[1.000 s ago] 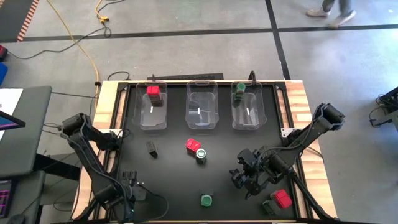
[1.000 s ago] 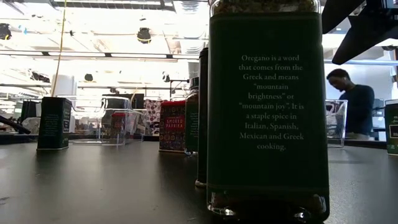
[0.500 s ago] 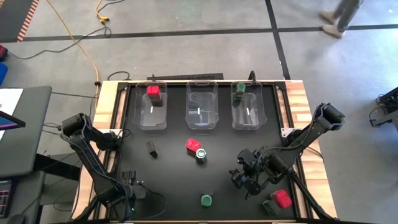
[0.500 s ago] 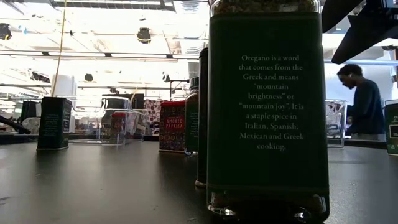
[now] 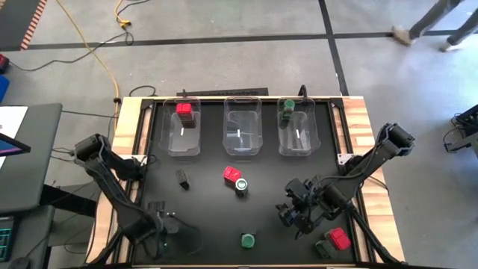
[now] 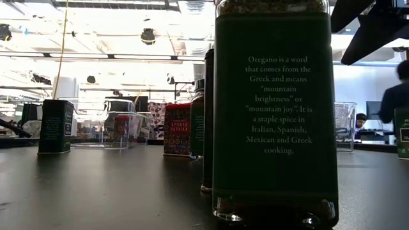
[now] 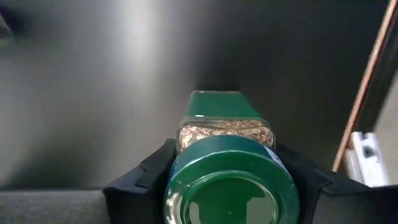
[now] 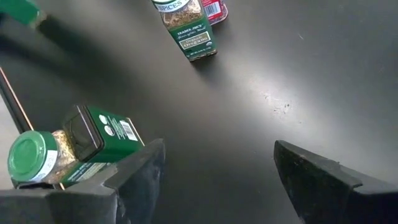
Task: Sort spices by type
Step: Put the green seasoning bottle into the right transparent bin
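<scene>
High view, starting at the left: the left arm reached down to the near left part of the table, and the left gripper sat low there. Its wrist view told the story: a green-lidded jar lay lid-first toward the camera, with the dark fingers pressed against both of its sides, clenched on it.

Moving right, the left bin at the far side held a red-topped container with a dark one just beside it. A dark block stood alone on the mat nearer in.

Centre now: the middle bin sat far, and below it a red tin touched a round jar. An oregano jar stood at the near edge and filled the low view.

Further right, the right bin held a green jar. The right gripper hovered over the near right, jaws released and wide apart with only bare mat between them. A red container and a dark-green one sat together at the near right corner.
</scene>
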Action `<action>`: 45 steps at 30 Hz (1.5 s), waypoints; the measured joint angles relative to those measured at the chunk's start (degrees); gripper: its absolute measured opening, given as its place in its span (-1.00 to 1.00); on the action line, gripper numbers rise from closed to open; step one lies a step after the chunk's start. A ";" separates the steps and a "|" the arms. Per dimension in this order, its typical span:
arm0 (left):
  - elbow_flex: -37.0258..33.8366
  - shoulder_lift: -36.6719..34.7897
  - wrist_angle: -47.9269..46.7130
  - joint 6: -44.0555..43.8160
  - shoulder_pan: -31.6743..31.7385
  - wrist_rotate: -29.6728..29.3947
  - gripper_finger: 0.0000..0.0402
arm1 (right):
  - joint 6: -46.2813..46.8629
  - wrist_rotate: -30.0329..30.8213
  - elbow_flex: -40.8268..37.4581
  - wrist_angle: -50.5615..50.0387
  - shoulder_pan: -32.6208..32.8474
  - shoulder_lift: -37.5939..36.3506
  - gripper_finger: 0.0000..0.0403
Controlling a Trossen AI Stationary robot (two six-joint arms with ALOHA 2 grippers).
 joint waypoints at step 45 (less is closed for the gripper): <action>55.07 22.34 1.66 59.16 65.25 2.45 -0.05 | -73.56 -41.86 -24.25 28.47 -60.43 -40.65 0.57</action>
